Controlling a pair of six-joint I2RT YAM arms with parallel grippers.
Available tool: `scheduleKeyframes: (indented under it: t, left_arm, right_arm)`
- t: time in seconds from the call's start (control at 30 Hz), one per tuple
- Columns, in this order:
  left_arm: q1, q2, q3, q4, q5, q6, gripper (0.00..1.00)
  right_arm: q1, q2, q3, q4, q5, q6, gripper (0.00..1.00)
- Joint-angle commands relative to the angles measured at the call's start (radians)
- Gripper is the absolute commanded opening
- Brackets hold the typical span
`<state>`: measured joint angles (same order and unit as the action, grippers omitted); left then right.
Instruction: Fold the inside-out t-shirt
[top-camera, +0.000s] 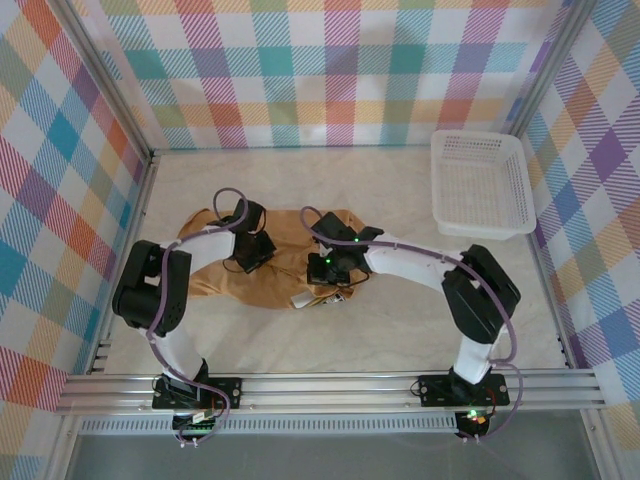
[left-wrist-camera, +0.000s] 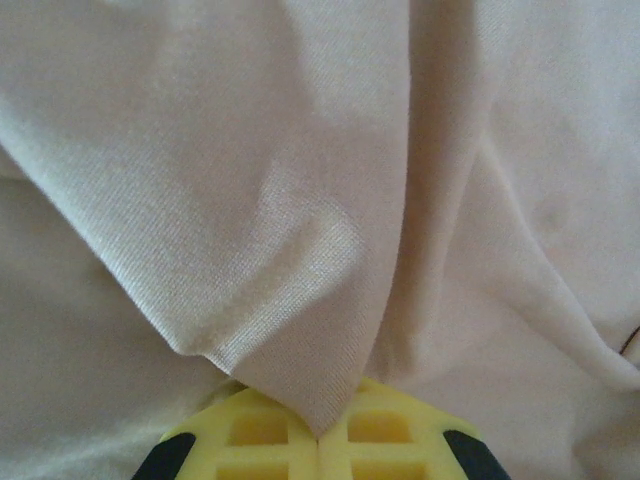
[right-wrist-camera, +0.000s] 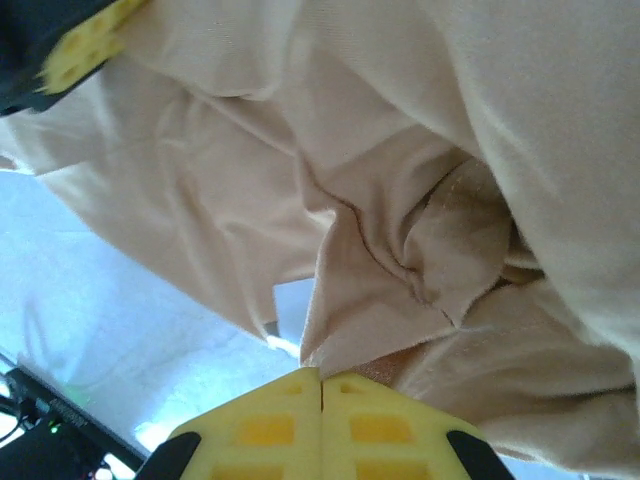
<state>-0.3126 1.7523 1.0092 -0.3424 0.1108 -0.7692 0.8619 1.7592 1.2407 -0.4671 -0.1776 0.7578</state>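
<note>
The left gripper (left-wrist-camera: 318, 428) is clenched on a peaked fold of the inside-out t-shirt (top-camera: 285, 238), its fingers meeting around the cloth. The right gripper (right-wrist-camera: 321, 383) pinches a bunched edge, jaws together. The tan shirt lies crumpled mid-table (top-camera: 400, 330), with its white label (top-camera: 302, 298) at six o'clock and the basket (top-camera: 480, 185) at two o'clock.
</note>
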Motion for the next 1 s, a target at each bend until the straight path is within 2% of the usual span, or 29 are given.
scheduleKeyframes:
  t: [0.0, 0.13, 0.23, 0.27, 0.33, 0.37, 0.4, 0.53, 0.63, 0.7, 0.87, 0.97]
  left_arm:
    - [0.002, 0.030, 0.060, -0.044, -0.055, 0.013, 0.00]
    - [0.003, 0.062, 0.106, -0.067, -0.079, 0.012, 0.00]
    - [0.001, 0.083, 0.112, -0.059, -0.075, 0.005, 0.00]
    - [0.001, 0.088, 0.112, -0.057, -0.073, 0.004, 0.00]
    - [0.001, 0.098, 0.109, -0.054, -0.072, 0.005, 0.00]
    - [0.001, 0.101, 0.106, -0.053, -0.070, 0.004, 0.00]
    - [0.001, 0.100, 0.102, -0.051, -0.069, 0.004, 0.00]
    - [0.001, 0.081, 0.082, -0.046, -0.071, 0.005, 0.00]
    - [0.001, 0.066, 0.073, -0.048, -0.071, 0.009, 0.00]
    - [0.001, 0.059, 0.070, -0.049, -0.071, 0.011, 0.00]
    - [0.004, 0.050, 0.067, -0.055, -0.068, 0.014, 0.00]
    - [0.010, 0.032, 0.059, -0.056, -0.062, 0.016, 0.00]
  right_arm:
    - [0.044, -0.130, 0.066, -0.057, 0.019, -0.054, 0.00]
    - [0.109, -0.202, 0.066, -0.054, 0.013, -0.092, 0.00]
    - [0.174, -0.235, 0.040, 0.016, 0.001, -0.157, 0.00]
    - [0.191, -0.242, 0.026, 0.044, -0.008, -0.175, 0.03]
    - [0.218, -0.257, -0.003, 0.101, -0.040, -0.200, 0.17]
    - [0.221, -0.257, -0.005, 0.108, -0.043, -0.202, 0.30]
    - [0.221, -0.256, -0.008, 0.106, -0.037, -0.201, 0.36]
    - [0.203, -0.239, -0.006, 0.052, 0.057, -0.193, 0.34]
    - [0.158, -0.176, 0.012, -0.005, 0.086, -0.145, 0.21]
    - [0.140, -0.105, 0.042, -0.038, 0.096, -0.138, 0.19]
    - [0.138, 0.080, 0.160, -0.059, 0.119, -0.119, 0.28]
    - [0.140, 0.140, 0.199, -0.010, 0.117, -0.107, 0.37]
